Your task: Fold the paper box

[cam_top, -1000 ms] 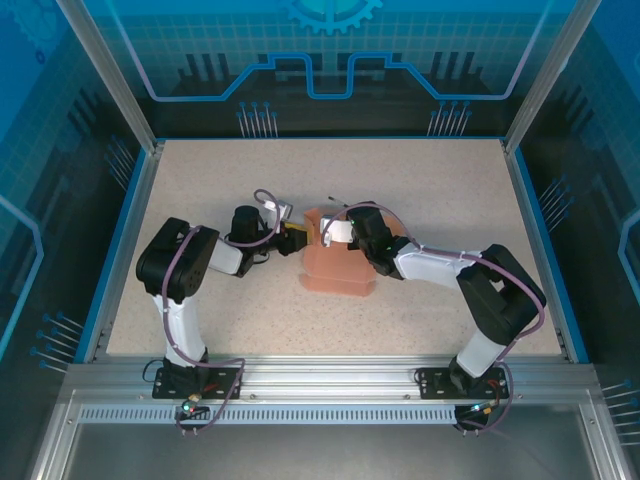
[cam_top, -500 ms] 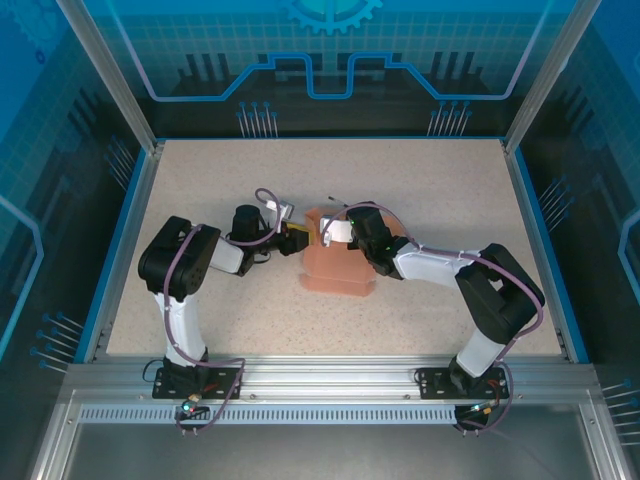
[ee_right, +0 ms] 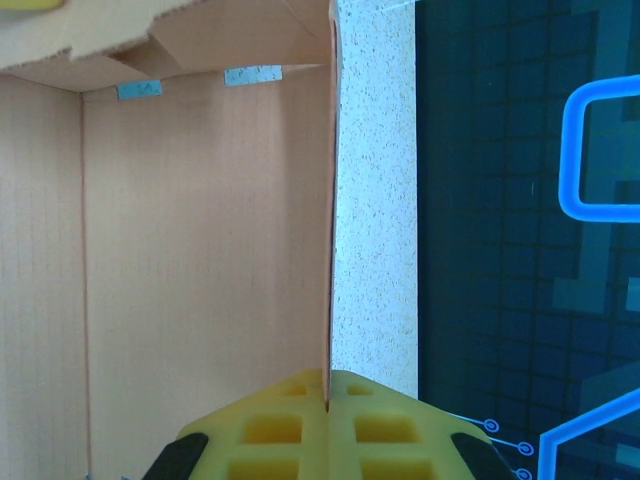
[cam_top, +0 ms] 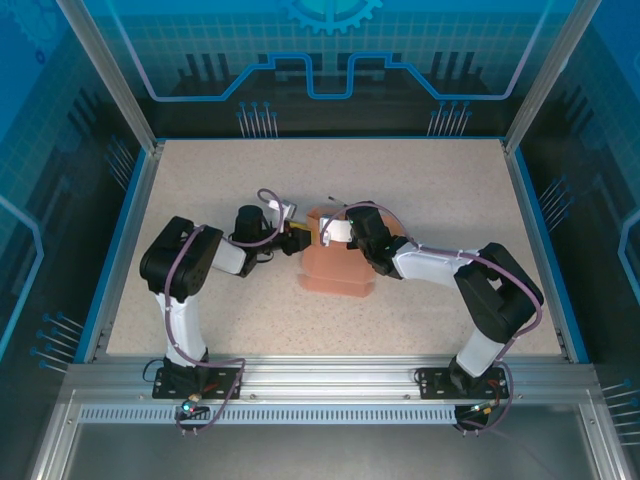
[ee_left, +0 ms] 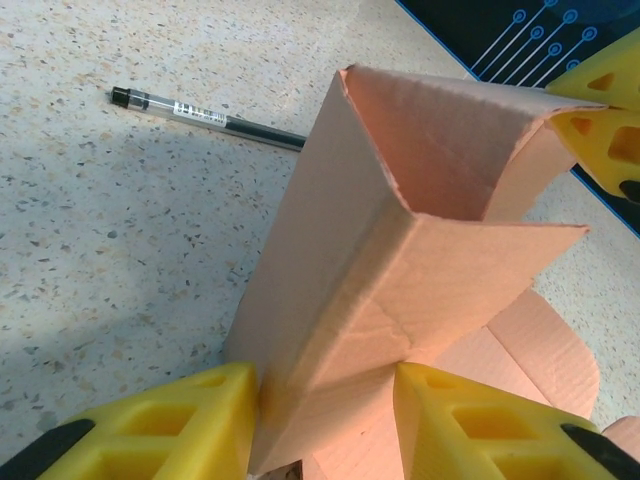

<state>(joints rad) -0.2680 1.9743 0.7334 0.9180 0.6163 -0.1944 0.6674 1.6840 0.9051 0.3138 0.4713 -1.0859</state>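
Observation:
The paper box (cam_top: 335,265) is salmon-pink cardboard, partly raised, in the middle of the table. In the left wrist view a folded upright corner of the paper box (ee_left: 400,260) stands between my yellow fingers, with both pads touching it. My left gripper (cam_top: 298,240) (ee_left: 325,415) is part open around that corner from the left. My right gripper (cam_top: 330,231) (ee_right: 330,395) is shut on a thin upright wall of the paper box (ee_right: 200,230) at its far edge. The right fingers (ee_left: 600,110) show as yellow tips behind the box's open top. A flat flap (ee_left: 540,340) lies on the table.
A thin dark pen (ee_left: 205,113) (cam_top: 337,202) lies on the speckled table just beyond the box. Blue rails (cam_top: 130,240) border the table on the left and right, with free surface (cam_top: 250,310) in front of the box.
My left arm has edged slightly right toward the box. The box and my right arm have stayed put.

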